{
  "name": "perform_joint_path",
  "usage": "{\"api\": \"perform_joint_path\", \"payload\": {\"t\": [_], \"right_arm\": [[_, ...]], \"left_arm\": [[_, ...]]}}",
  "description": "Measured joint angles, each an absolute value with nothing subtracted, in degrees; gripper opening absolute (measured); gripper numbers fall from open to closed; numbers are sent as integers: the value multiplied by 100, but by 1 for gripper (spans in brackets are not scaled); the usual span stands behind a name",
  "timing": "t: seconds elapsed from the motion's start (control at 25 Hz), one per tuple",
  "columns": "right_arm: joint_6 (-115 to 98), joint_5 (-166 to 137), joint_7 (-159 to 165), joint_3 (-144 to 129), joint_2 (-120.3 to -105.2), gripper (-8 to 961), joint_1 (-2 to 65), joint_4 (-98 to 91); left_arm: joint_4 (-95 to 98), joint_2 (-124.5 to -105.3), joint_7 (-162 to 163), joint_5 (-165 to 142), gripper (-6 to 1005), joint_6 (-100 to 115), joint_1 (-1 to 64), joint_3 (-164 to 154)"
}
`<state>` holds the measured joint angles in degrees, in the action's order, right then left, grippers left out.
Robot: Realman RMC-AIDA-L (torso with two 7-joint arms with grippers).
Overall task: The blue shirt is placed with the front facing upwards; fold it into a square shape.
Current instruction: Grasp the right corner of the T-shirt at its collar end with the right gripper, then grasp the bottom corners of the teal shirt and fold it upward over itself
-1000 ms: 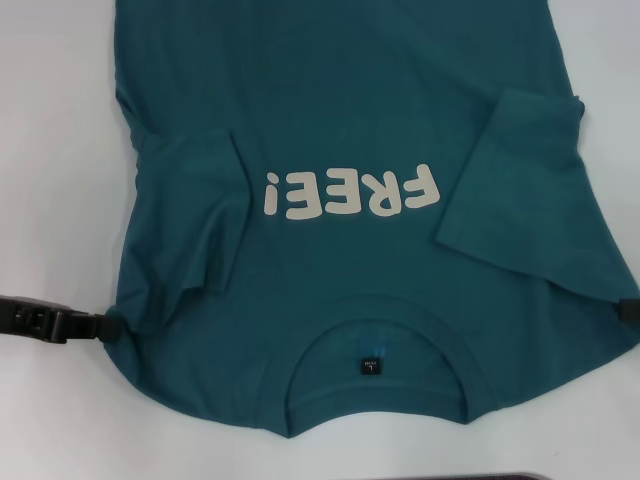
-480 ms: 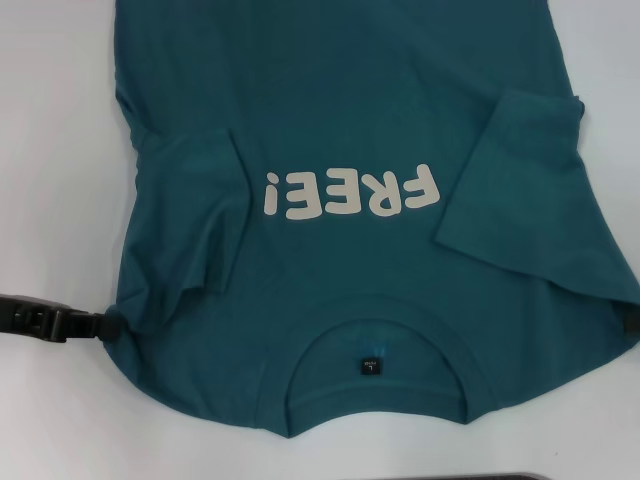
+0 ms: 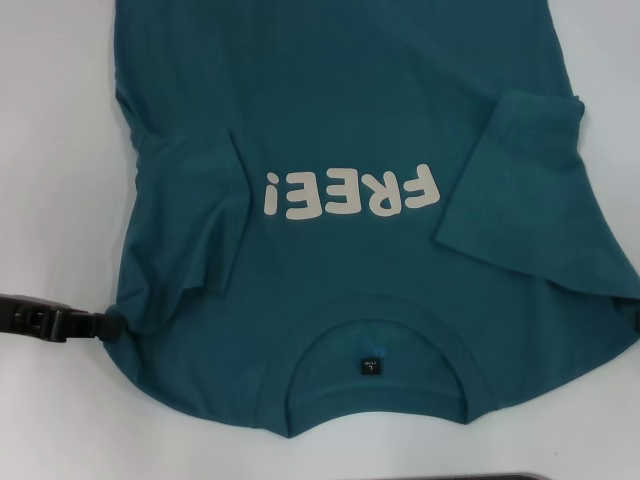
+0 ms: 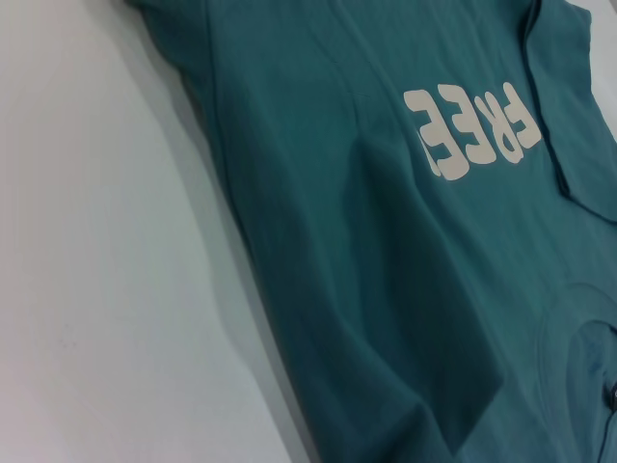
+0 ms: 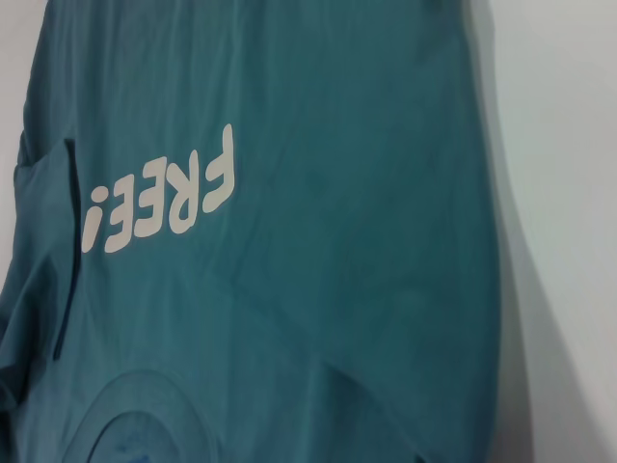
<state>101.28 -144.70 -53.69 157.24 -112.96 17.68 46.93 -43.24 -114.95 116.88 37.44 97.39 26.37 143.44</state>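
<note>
The blue shirt [image 3: 350, 120] lies front up on the white table, its collar [image 3: 375, 340] and small black label [image 3: 371, 365] nearest me. The white "FREE!" lettering [image 3: 350, 195] reads upside down. Both short sleeves are folded inward onto the body, one on the left [image 3: 190, 220] and one on the right [image 3: 520, 180]. My left gripper [image 3: 108, 326] is low at the shirt's left shoulder edge, its tip touching the cloth. My right gripper just shows at the shirt's right shoulder edge. The shirt fills only part of the left wrist view [image 4: 386, 270] and the right wrist view [image 5: 318, 241].
Bare white table [image 3: 50, 150] shows to the left of the shirt, and more at the right [image 3: 620, 120]. A dark strip [image 3: 520, 477] runs along the near edge at the bottom.
The right gripper's dark tip, seen earlier at the shirt's right shoulder edge, is still there, now barely in view. The left gripper and the shirt have not moved.
</note>
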Motion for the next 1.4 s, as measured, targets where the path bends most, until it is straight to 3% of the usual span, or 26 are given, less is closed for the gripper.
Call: {"api": "perform_joint_path", "payload": {"t": [0.16, 0.36, 0.8, 1.4], "right_arm": [[10118, -14477, -5362, 15719, -11293, 143, 1767, 4694], [10150, -14432, -5532, 15793, -11288, 34, 1679, 4702], [10210, -13964, -6347, 16083, -11339, 35, 1356, 4669], [10233, -13238, -6684, 16094, -11361, 34, 741, 4631]], "left_arm": [[-4324, -11495, 11688, 3744, -1, 9731, 2643, 14344], [-4324, -11477, 11691, 3744, -1, 9752, 2645, 14344], [-4375, -11326, 11820, 3744, -2, 10234, 2550, 14405], [-4379, -11323, 11838, 3691, -1, 10452, 2196, 14423]]}}
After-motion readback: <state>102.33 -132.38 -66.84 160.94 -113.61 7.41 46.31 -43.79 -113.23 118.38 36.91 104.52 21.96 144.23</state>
